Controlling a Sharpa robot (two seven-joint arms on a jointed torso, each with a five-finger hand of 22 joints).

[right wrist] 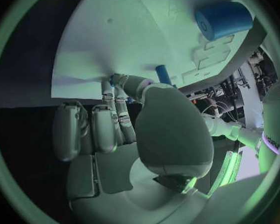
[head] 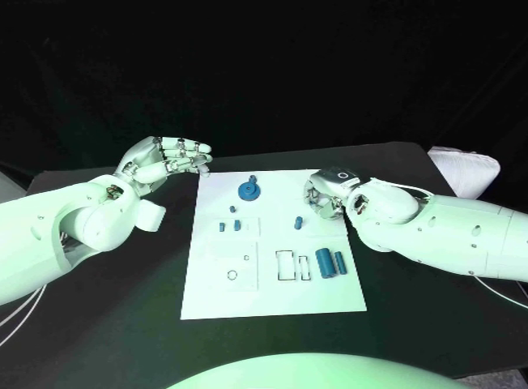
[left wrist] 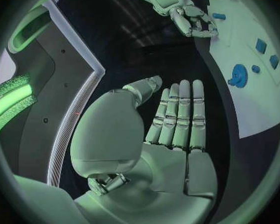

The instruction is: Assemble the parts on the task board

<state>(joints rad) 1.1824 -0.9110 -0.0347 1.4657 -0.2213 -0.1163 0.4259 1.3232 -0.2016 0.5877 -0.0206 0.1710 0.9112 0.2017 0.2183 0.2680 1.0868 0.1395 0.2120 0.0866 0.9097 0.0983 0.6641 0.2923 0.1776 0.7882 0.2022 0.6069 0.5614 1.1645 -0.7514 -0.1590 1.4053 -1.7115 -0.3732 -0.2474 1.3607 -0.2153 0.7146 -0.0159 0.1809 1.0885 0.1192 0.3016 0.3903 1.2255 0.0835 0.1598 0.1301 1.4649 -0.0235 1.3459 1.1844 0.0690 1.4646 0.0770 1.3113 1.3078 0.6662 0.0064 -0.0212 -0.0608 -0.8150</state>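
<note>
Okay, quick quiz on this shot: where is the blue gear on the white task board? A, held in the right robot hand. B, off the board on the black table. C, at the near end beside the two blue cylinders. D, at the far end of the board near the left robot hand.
D: the blue gear lies on the task board at its far end, close to the left robot hand.

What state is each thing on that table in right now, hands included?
Left hand: off the far left corner of the board, fingers straight and together, holding nothing.
Right hand: at the board's right edge, fingers curled, nothing visibly held.
Task board: flat on the table.
Blue gear: lying flat at the board's far end.
Two blue cylinders: lying side by side near the right edge.
Small blue peg: on the board, near the right hand.
</note>
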